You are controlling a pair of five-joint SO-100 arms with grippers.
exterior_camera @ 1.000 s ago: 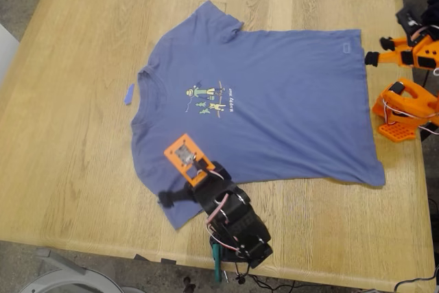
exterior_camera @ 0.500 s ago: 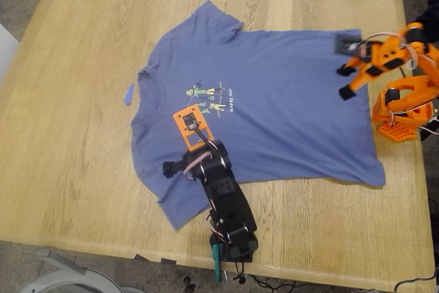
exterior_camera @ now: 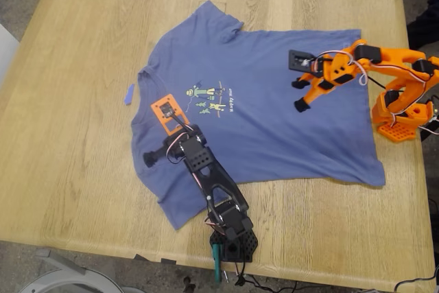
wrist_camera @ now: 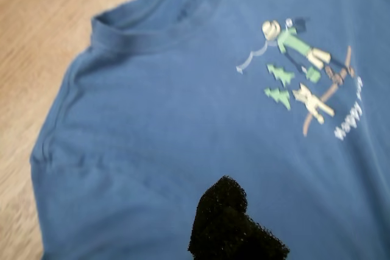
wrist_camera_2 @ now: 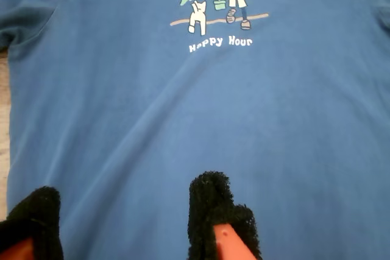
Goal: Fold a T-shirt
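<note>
The slate-blue cotton T-shirt (exterior_camera: 274, 101) with its small printed cartoon figures lies flat and print-up on the pale wooden worktop (exterior_camera: 82, 46). Its long axis runs across the exterior view, with the ribbed collar toward that view's left and the hem toward its right. A tiny blue scrap (exterior_camera: 129, 94) sits on the wood just beside the collar.

My first gripper (exterior_camera: 159, 150), on the black arm, hangs over the shoulder area between the collar and the sleeve nearest the front edge of the worktop. It is the nearer one to the neck end. Its wrist view shows only one black foam pad (wrist_camera: 228, 223) above the cloth, so I cannot tell how far those jaws stand apart. They appear to have hold of nothing.

My second gripper (exterior_camera: 300, 95), on the orange arm, is over the lower body of the shirt, inside the hem. Its jaws are spread wide with nothing between them, and both pads (wrist_camera_2: 213, 211) point up the shirt toward the print.

Half a second ago my first gripper was closer to the print and has since slid toward the collar. My second gripper was then out at the hem corner and has reached in over the fabric. The shirt itself has not shifted.
</note>
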